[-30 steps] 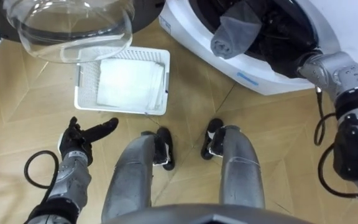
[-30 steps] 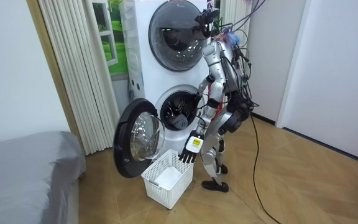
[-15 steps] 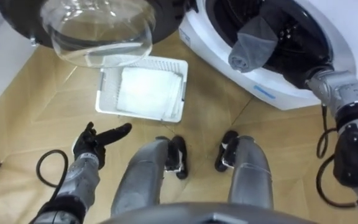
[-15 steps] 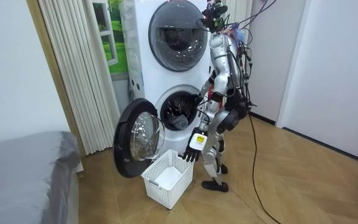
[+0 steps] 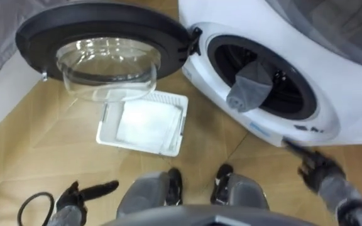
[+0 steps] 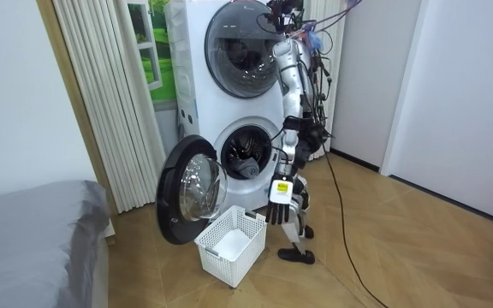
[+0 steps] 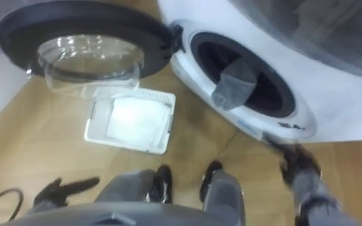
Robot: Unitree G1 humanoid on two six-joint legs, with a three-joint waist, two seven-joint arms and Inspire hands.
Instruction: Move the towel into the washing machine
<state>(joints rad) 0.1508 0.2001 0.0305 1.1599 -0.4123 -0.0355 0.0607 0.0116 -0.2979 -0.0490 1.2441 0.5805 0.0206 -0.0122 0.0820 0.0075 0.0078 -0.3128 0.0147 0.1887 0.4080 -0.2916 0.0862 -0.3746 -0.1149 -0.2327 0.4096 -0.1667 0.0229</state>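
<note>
The grey towel hung over the drum lip of the washing machine at 1 o'clock, while the left hand at 7 o'clock and the right hand at 4 o'clock both had fingers outstretched and empty.

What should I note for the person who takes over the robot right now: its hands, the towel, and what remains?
Left robot hand: open, empty, low at the view's left.
Right robot hand: low by the washer front, blurred; no towel seen in it.
Towel: grey, in the drum mouth, lower end draped on the rim.
Door: open.
Done: towel has reached the drum.
Left: probably push it fully in, then shut the door.
</note>
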